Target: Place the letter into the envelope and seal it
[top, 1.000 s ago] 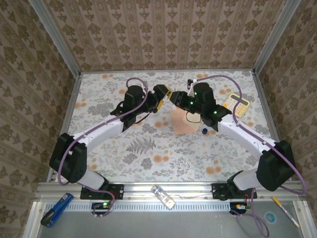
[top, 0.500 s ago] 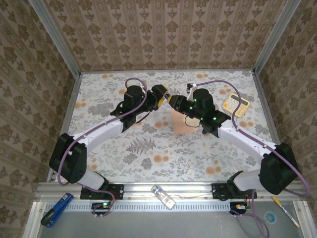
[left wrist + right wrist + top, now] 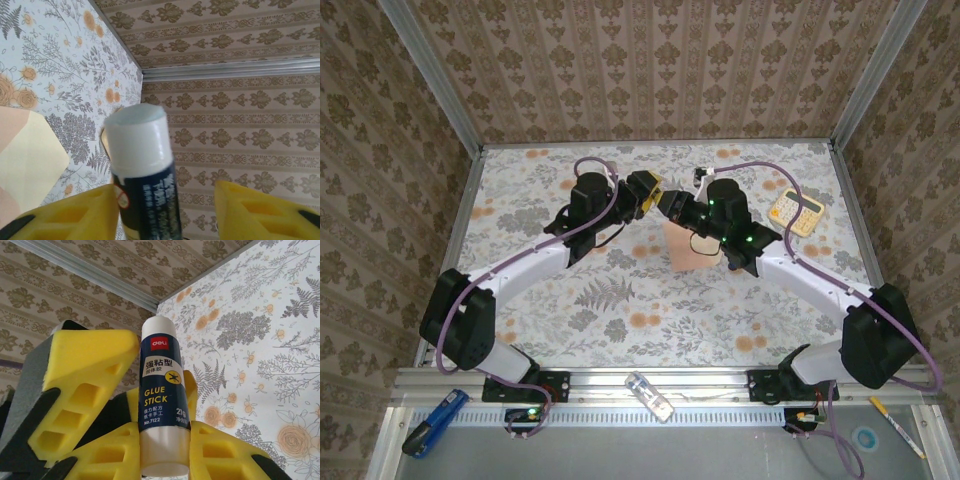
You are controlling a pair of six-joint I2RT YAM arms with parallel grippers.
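Since a second ago the right claw (image 3: 669, 203) has crept leftward to meet the left claw (image 3: 649, 189) just beyond one envelope (image 3: 682, 252), which lies flat on the tabletop (image 3: 540, 300), half hidden by the arm; one calculator (image 3: 795, 210) sits to the right. Left wrist: the left claw is spread around one glue stick (image 3: 142, 170), and the envelope is cut off at the frame edge. Right wrist: the right claw pinches that stick's base.

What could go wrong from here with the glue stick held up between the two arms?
The right tool grips the glue stick near one end only, so it may tilt or slip when the left tool closes. The left tool's fingers sit unevenly, one touching the stick and one apart; closing could push it loose, dropping it by the envelope.
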